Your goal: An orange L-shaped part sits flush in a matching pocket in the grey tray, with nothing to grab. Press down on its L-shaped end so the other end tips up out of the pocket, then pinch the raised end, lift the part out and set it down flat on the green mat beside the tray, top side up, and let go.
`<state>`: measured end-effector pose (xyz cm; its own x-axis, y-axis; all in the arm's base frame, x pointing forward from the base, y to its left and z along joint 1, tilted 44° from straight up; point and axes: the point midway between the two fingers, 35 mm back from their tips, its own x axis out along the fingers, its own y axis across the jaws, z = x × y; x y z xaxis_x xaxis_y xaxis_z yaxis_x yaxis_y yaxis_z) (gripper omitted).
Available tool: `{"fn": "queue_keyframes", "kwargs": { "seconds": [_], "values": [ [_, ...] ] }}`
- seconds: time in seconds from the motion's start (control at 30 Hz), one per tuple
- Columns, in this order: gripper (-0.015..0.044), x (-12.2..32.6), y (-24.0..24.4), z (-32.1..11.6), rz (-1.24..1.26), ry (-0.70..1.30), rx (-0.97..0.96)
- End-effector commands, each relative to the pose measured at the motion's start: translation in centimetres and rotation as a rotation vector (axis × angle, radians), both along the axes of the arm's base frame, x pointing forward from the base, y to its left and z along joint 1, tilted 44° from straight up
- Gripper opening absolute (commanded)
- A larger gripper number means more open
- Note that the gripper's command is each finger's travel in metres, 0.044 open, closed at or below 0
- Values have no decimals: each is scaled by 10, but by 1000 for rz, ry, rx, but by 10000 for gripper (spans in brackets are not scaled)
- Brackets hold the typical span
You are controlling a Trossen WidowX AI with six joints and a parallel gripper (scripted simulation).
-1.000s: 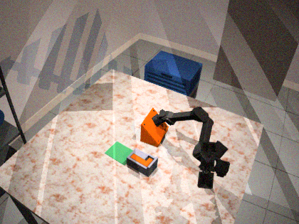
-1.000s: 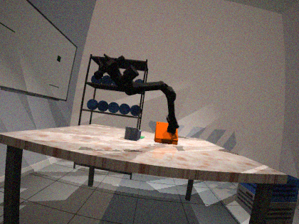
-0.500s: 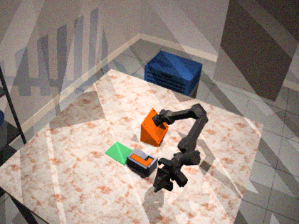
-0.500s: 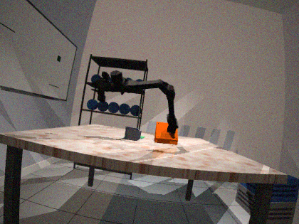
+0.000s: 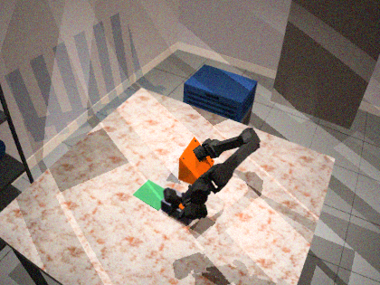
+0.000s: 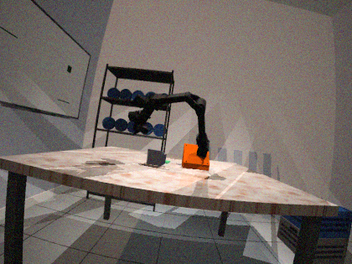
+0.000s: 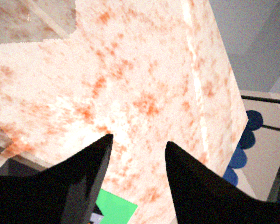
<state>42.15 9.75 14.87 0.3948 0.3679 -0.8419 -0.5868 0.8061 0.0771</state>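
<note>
Only a small sliver of the orange L-shaped part (image 5: 181,205) was visible from the top view, lying in the grey tray (image 5: 170,205) beneath the arm's forward links; its long axis and the way its L-end pointed could not be determined, as the arm covered most of it. One part and one tray were counted. From the exterior view the tray (image 6: 156,157) stood on the table as a single small grey block, its top face not visible from that angle.

One green mat (image 5: 151,194) lay just beside the tray, on its left side in the top view. In the wrist view a corner of the mat (image 7: 116,208) appeared low in the frame between the two dark fingers.

The gripper (image 7: 138,145) was held above the table, over the tray and mat area, and apart from the tray in the exterior view (image 6: 144,126). Its jaws stood partly closed, at a middling gap, with nothing between them; marbled table top showed through the gap.

One orange base block (image 5: 194,162) carried the single arm. One table (image 6: 251,192) bore everything. Beyond it were one blue crate (image 5: 220,90) on the floor and one dark shelf rack (image 6: 138,104) holding blue round items.
</note>
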Motion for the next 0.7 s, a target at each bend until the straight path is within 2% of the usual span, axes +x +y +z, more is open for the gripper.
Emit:
{"fn": "queue_keyframes", "kwargs": {
  "seconds": [0.0,0.1,0.17,0.53,0.67],
  "values": [
    [180,-76,-8,-24,-118,453,211],
    [180,-116,-8,-21,-215,710,342],
    [180,-131,-8,-16,-261,812,397],
    [180,-132,-8,-16,-267,826,405],
    [180,-134,8,-33,-268,824,403]
  ]
}}
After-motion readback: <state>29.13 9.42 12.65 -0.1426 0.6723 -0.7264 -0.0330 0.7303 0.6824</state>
